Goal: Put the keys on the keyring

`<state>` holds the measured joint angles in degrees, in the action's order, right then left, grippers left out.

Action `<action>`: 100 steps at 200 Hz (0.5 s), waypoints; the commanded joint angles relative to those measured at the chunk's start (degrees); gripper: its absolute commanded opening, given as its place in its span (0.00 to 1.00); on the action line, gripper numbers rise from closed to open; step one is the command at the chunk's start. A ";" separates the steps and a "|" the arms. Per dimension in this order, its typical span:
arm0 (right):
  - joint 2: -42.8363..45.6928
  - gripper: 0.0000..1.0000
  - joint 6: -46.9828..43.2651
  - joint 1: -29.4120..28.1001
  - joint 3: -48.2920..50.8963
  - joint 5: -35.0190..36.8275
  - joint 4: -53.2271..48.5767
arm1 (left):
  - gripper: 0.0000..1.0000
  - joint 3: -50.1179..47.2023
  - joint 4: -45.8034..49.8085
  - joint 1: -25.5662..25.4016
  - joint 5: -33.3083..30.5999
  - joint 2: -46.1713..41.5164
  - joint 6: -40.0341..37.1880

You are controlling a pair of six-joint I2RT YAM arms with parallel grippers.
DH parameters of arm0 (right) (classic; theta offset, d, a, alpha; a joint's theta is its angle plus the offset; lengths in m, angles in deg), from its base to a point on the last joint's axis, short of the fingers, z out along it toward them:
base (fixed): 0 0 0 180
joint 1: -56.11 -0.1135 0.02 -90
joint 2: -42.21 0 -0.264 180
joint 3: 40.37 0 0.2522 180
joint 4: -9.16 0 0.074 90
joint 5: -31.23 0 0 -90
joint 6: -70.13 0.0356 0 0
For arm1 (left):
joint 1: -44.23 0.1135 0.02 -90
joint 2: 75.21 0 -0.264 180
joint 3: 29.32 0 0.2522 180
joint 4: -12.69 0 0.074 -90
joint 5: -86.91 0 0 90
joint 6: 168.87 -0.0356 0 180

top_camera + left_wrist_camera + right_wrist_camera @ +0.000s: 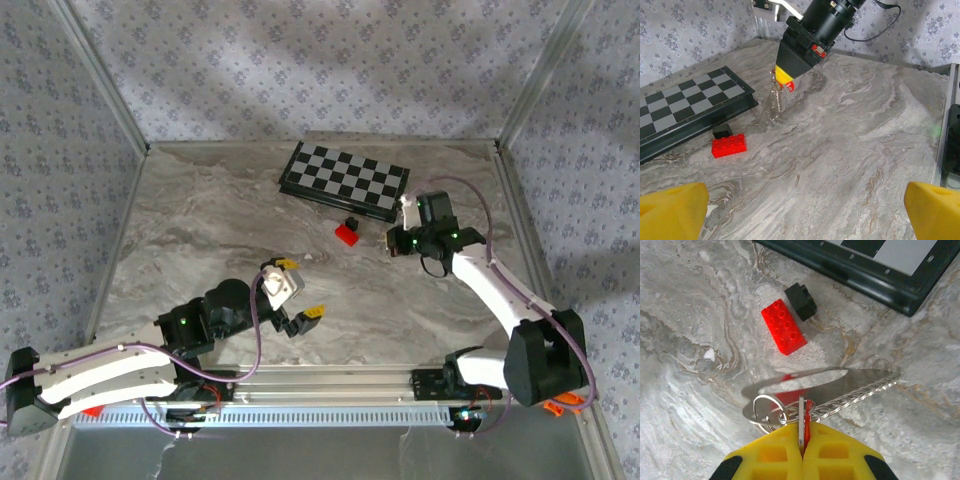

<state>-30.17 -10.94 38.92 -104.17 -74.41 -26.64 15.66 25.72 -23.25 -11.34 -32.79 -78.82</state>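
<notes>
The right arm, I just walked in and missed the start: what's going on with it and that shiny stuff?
The right gripper is shut on a small red-headed key. A metal ring and a twisted chain dangle from the same bunch over the marble table, near the red brick, black piece and chessboard. The left gripper hovers wide open, holding nothing. Whether the key is already threaded on the ring cannot be told.

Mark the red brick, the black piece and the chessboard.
red brick [784, 326], right wrist view, on its studded top face.
black piece [801, 301], right wrist view, on its top.
chessboard [345, 178], top external view, on the middle of the checkered surface.
</notes>
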 commanded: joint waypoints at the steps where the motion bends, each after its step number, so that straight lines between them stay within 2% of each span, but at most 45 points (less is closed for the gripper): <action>1: 1.51 0.00 2.53 -0.95 1.87 -1.93 -0.07 | 1.00 -0.29 -2.43 0.33 -0.54 -0.67 -0.52; 100: 4.27 0.00 7.68 -5.11 9.85 -3.56 0.76 | 1.00 0.07 -2.25 0.43 -0.63 -0.56 -0.76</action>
<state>-27.41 -5.71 34.84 -95.95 -76.42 -26.58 15.66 25.72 -23.25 -11.49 -32.79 -79.01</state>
